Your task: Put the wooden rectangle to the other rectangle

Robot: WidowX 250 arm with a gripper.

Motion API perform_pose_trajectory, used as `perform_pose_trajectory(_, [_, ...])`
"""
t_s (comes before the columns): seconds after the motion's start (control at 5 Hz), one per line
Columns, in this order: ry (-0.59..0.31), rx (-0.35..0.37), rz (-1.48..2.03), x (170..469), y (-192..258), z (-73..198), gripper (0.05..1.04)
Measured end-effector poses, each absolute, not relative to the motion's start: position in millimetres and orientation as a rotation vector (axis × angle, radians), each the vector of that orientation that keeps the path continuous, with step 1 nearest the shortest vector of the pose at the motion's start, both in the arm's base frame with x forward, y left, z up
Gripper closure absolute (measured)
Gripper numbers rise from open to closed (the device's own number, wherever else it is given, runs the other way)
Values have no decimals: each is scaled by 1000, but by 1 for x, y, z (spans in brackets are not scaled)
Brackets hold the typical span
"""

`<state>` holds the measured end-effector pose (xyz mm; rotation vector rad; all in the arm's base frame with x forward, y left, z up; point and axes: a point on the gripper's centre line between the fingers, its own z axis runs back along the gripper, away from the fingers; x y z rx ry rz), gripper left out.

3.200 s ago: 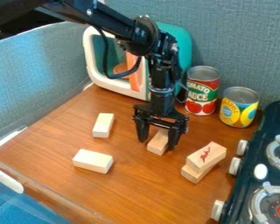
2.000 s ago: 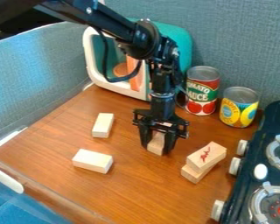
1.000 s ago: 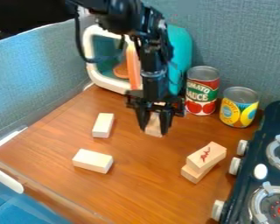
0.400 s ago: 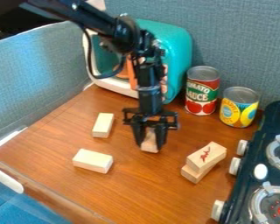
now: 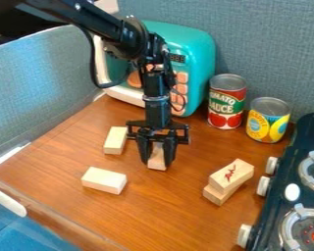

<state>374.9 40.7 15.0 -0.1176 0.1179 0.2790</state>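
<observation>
From where I stood, the claw [image 5: 158, 162] was closed to a block's width, pinching the wooden block [image 5: 157, 156] by its sides, right of two pale blocks [image 5: 104, 180] on the table [image 5: 153, 211], probably to steady it for placing beside one.

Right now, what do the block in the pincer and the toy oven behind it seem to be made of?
Block: probably bare wood, given its pale tan, matte faces.

Toy oven: likely smooth molded plastic, judging by its rounded teal shell and soft sheen.
</observation>
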Motion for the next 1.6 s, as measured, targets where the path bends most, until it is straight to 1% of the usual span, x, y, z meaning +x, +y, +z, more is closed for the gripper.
perform_pose_trajectory(0.2, [95, -95, 281, 376, 44, 16, 552])
perform_pose_trajectory(0.4, [17, -63, 286, 380, 49, 40, 552])
perform_pose_trajectory(0.6, [-35, -44, 308, 383, 56, 52, 552])
perform_pose_trajectory(0.8, [-20, -50, 404, 379, 79, 55, 552])
perform_pose_trajectory(1.0, [75, -71, 548, 377, 112, 36, 552])
perform_pose_trajectory(1.2, [115, -125, 601, 378, 128, 25, 552])
perform_pose_trajectory(1.4, [113, -136, 605, 380, 129, 24, 552])
perform_pose_trajectory(1.6, [119, -132, 607, 379, 130, 24, 552])
